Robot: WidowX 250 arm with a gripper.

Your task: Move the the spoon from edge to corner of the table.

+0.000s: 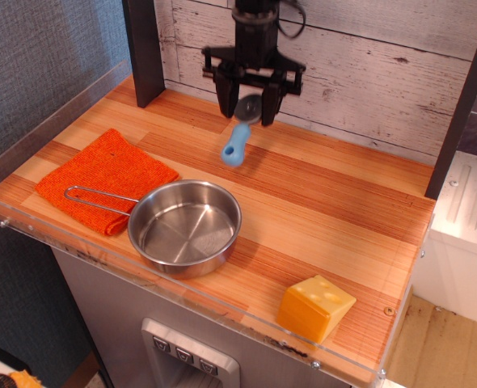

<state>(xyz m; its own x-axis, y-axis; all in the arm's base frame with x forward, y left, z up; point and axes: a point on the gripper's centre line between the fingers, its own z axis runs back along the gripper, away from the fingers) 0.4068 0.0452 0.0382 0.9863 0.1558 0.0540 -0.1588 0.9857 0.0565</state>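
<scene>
My gripper (249,107) hangs over the back middle of the wooden table (335,202), close to the white plank wall. Its jaws are shut on the grey metal bowl of the spoon (237,144). The spoon's light-blue handle dangles down and to the left, above the table surface. The spoon is lifted clear of the wood.
A steel pan (184,227) with a wire handle sits at the front, its handle lying over an orange cloth (101,176) at the left. A yellow cheese wedge (315,307) sits at the front right corner. A dark post (144,50) stands at the back left.
</scene>
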